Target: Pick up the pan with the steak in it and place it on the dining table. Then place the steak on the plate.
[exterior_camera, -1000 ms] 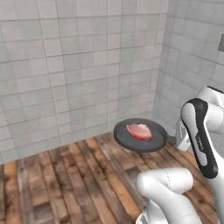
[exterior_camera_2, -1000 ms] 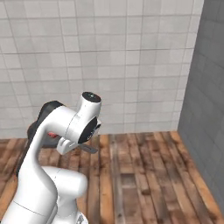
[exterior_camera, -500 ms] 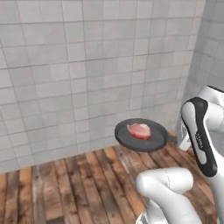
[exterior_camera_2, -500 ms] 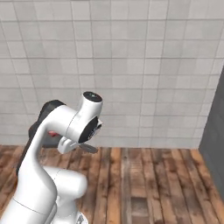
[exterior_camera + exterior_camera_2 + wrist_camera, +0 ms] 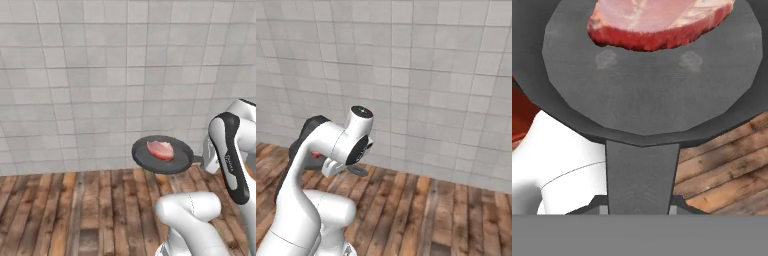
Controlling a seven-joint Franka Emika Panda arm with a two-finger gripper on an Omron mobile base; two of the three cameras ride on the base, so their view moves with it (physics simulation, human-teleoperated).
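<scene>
a: closed on the handle (image 5: 641,175) of the pan (image 5: 162,155), gripper (image 5: 637,209) tucked at the bottom of the hand view, tips barely peeking either side of the handle.

b: and the steak (image 5: 160,149)?

a: lying in the pan, toward the far side from the handle. pan held level in the air, clear of the wooden floor (image 5: 75,210) below and apart from the tiled wall (image 5: 100,75) behind.

b: room around it?

a: open floor to the left and beneath; wall closing off the far side.

b: anything hard to see?

a: from the right base view, pan mostly hidden behind the arm (image 5: 331,145), just a dark sliver showing. steak cut off at the top in the hand view. fingertips too hidden to judge contact exactly.
</scene>
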